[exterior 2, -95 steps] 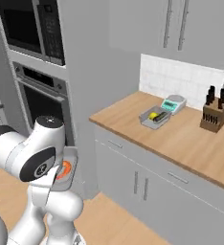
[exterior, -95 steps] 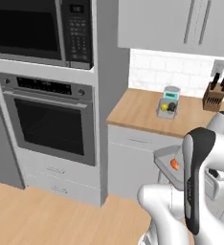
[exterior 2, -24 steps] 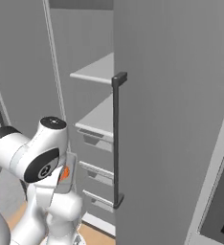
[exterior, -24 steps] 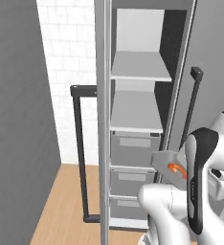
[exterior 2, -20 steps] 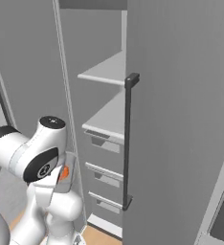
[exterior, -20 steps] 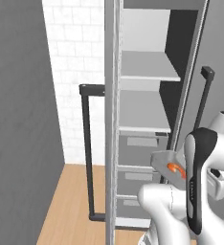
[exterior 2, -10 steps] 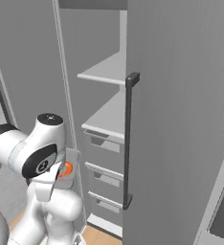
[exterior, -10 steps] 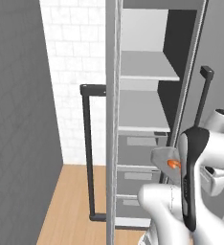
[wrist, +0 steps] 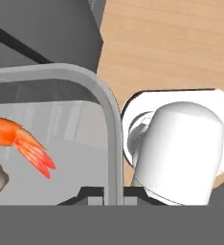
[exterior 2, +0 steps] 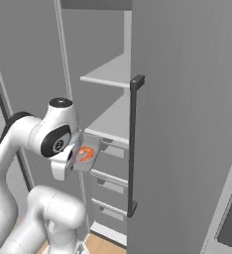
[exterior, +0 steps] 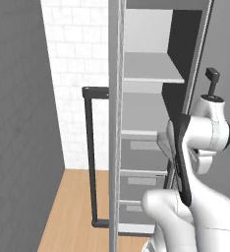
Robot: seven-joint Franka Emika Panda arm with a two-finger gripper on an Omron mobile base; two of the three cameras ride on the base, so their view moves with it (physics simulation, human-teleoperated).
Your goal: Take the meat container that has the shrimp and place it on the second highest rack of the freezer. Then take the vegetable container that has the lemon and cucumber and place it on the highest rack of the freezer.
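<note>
My gripper (exterior 2: 72, 158) is shut on the rim of the meat container (exterior 2: 87, 155), a shallow grey tray with the orange-pink shrimp (exterior 2: 85, 153) in it. I hold the tray tilted, just in front of the open freezer (exterior 2: 105, 54) and a little below the second highest rack (exterior 2: 113, 120). The highest rack (exterior 2: 109, 74) is bare. In the hand view the shrimp (wrist: 24, 138) lies inside the container's rim (wrist: 112, 124), with my gripper (wrist: 109, 192) clamped at the bottom. From the left base view both racks (exterior: 149, 69) (exterior: 139, 114) show, and my arm (exterior: 200, 138) covers the tray.
Grey drawers (exterior 2: 110, 155) sit under the lower rack. The open freezer door with its long dark handle (exterior 2: 133, 144) stands close on the right. A second door edge (exterior: 115, 123) and a dark handle (exterior: 90, 157) stand left of the compartment. Wooden floor (exterior: 68, 216) lies below.
Over the last half second my arm has risen and carried the shrimp container up towards the lower rack. Earlier the base swung from the counter and oven to the freezer.
</note>
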